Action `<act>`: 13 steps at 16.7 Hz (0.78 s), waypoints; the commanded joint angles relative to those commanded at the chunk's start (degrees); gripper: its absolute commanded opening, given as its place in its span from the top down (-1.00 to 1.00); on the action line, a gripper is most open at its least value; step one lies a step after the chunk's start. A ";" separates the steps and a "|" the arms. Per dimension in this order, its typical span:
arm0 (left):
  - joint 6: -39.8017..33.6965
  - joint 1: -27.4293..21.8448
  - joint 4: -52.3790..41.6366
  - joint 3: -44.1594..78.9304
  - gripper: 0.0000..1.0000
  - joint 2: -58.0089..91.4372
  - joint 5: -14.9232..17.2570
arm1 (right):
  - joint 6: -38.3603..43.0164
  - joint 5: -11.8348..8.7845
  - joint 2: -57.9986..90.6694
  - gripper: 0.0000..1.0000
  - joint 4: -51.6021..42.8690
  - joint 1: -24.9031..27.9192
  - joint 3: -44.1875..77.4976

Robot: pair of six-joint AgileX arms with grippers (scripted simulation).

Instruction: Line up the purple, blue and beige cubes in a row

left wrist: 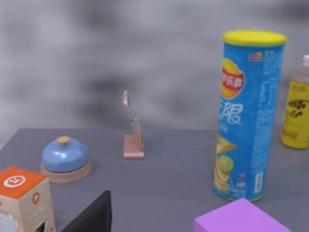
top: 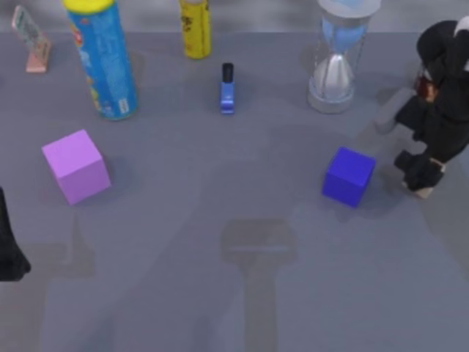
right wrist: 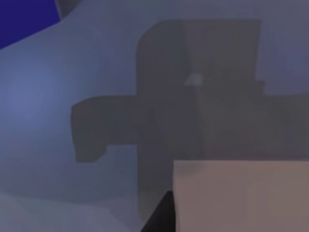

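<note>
Beige cube (right wrist: 241,195) fills the near part of your right wrist view, so judge it as gripped in the right pincer (top: 423,181); in the top view only a pale sliver of it shows under the dark fingers, at the counter's right edge. Whether it rides clear of the counter (top: 234,293) or rests on it, you cannot tell.

Just beside that pincer, toward the centre, sits the blue cube (top: 349,176). Carry the beige one around or over it rather than past its face, since a brush would knock it askew. Pick your row line before you lower: the bare middle of the counter, between the blue cube and the purple cube (top: 76,166) well apart on the left, looks the likely place. Come down straight, square the beige cube's faces to the line, and let go only once it is seated flat; being the smallest, it will likely tip or skid if dropped.

Your left pincer (top: 11,249) is parked at the left edge; you cannot tell its fingers' state.

Farther back stand the small blue bottle (top: 227,89), the hourglass (top: 338,55) and the chips can (top: 102,55); keep the row forward of them.
</note>
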 joint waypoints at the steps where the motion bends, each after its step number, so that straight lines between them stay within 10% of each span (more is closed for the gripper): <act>1: 0.00 0.00 0.00 0.00 -1.00 0.00 0.00 | 0.00 0.00 0.00 1.00 0.00 0.00 0.00; 13: 0.00 0.00 0.00 0.00 -1.00 0.00 0.00 | 0.73 -0.85 -6.78 1.00 -14.91 0.50 9.02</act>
